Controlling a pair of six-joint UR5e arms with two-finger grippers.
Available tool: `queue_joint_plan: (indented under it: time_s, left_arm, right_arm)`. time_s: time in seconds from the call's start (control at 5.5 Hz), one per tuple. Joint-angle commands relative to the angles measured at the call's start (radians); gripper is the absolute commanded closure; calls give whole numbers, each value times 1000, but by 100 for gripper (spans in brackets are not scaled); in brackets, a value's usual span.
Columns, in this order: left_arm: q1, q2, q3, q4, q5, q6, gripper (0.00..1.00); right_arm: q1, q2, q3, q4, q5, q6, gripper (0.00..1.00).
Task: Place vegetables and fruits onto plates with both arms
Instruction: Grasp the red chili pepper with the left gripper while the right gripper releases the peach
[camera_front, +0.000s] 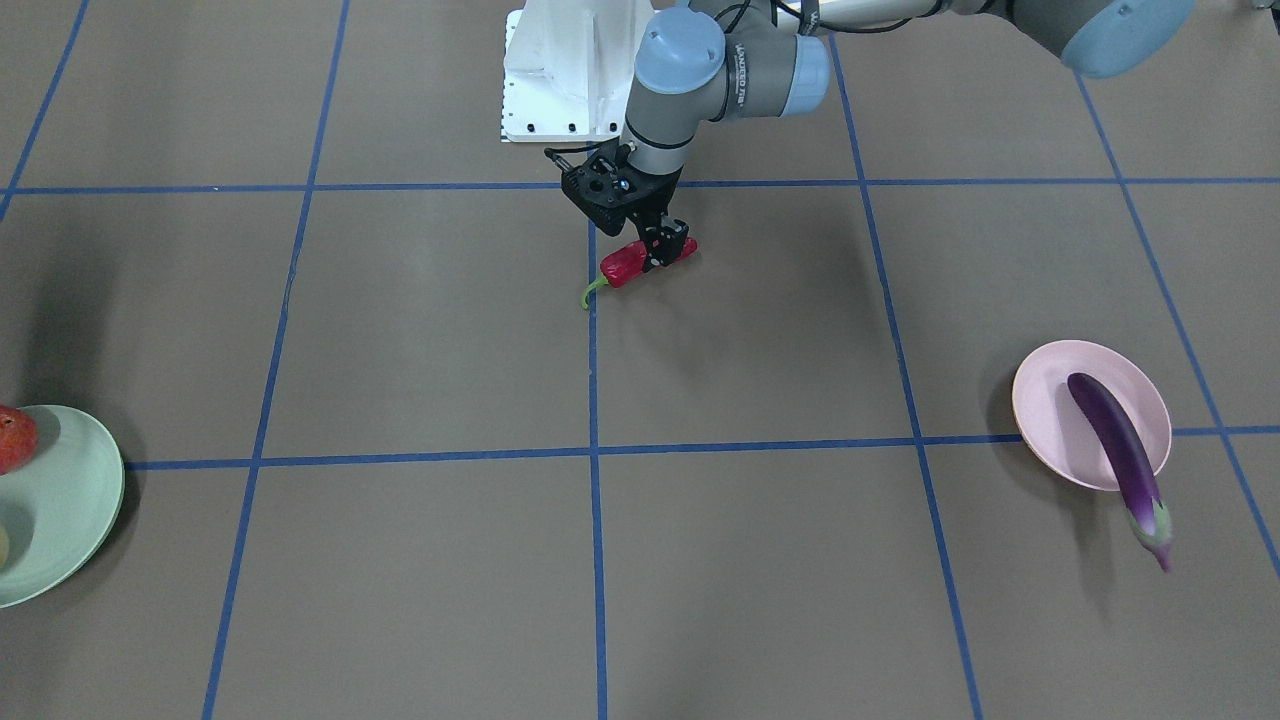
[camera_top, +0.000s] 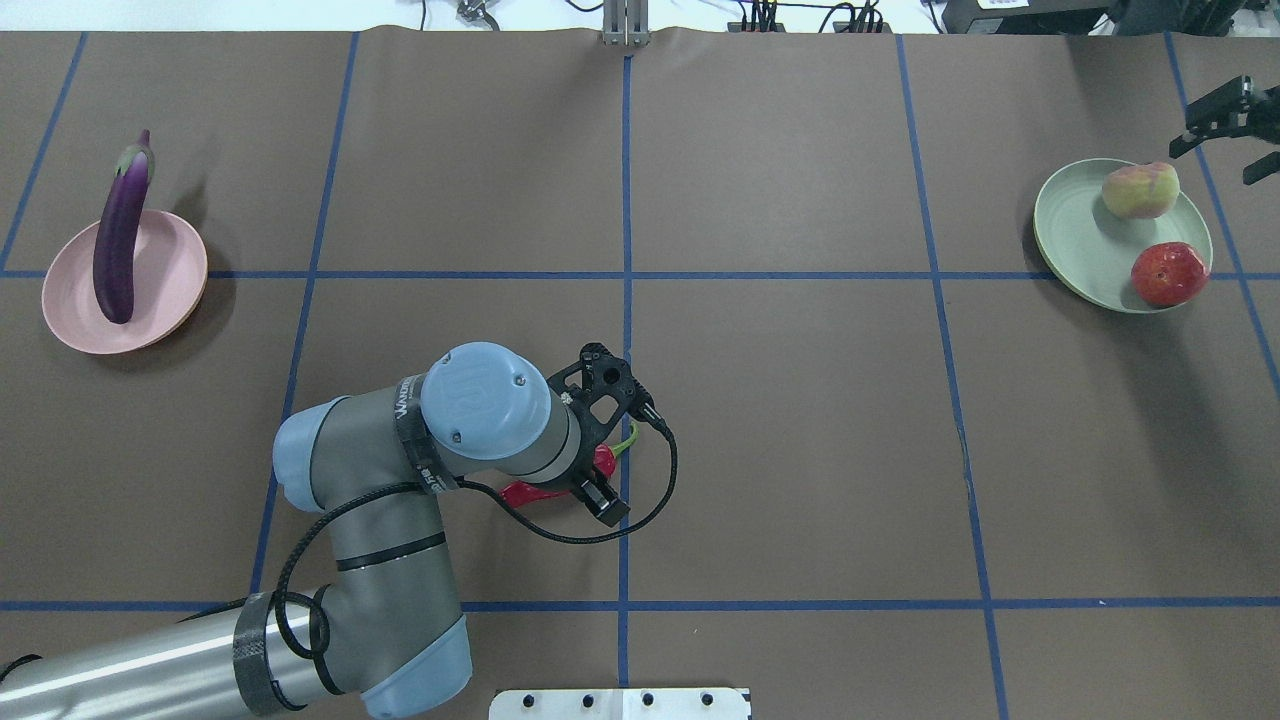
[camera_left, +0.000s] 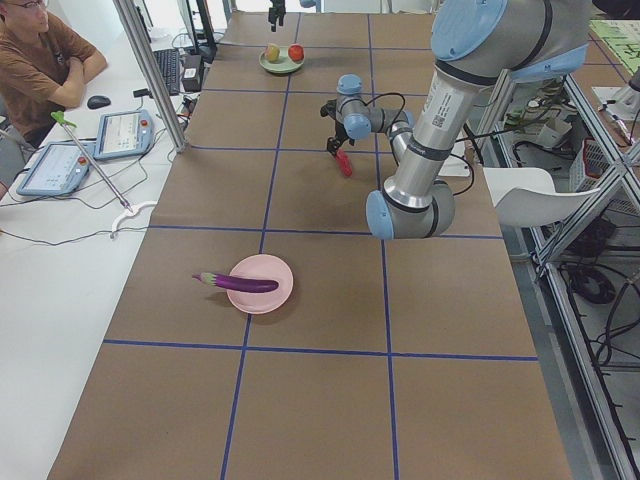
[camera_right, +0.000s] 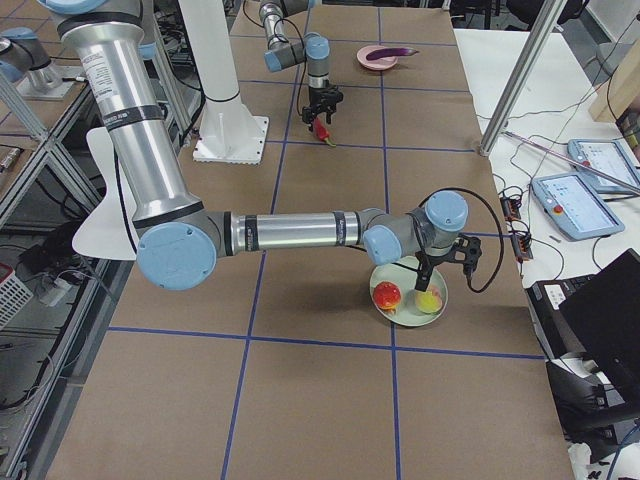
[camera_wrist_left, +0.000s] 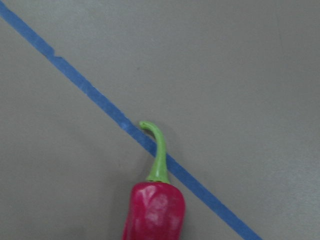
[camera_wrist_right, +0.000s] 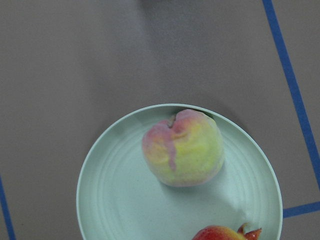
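Brown paper covers the table (camera_front: 760, 560), w/ a blue tape (camera_wrist_left: 90, 92) grid on it.

Counts:
- 2 plates: pink plate (camera_front: 1043, 410) on robot's left, green plate (camera_top: 1080, 230) far over on its right.
- 2 veg: eggplant (camera_front: 1115, 440) and chili pepper (camera_front: 625, 263).
- 2 fruits: peach (camera_top: 1140, 190) and pomegranate (camera_top: 1168, 273).
- 2 arms, 1 gripper each.

Eggplant lies across the pink plate, its cap end poking out past the rim. Peach and pomegranate both sit in the green plate, near each other but apart.

Chili is on the table near the centre, not far from the white base block (camera_front: 565, 70), w/ its green stem crossing a tape line. Left gripper (camera_front: 663, 247) is down on it, fingers straddling the red body toward the end opp. the stem. Can't tell if they're actually clamped on it.

Right gripper (camera_top: 1212, 160) hangs above the green plate's far edge, just over the peach and not touching it. Fingers look spread apart and hold nothing.
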Motion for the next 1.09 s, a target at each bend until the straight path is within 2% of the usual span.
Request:
queue_joint_plan:
  time_s: [0.0, 0.18, 0.36, 0.91]
  left_arm:
    - [-32, 0, 8, 3, 1, 44, 6]
    - [-24, -11, 55, 1, -2, 38, 6]
    - [-19, -12, 58, 3, -4, 31, 5]
    - [9, -14, 63, 3, -12, 21, 5]
  right_arm:
    - [9, -174, 223, -34, -17, 0, 0]
    - [-8, -259, 308, -35, -15, 0, 0]
    - [-24, -314, 350, -35, -14, 1, 0]
    - [-58, -332, 369, -35, 3, 23, 0]
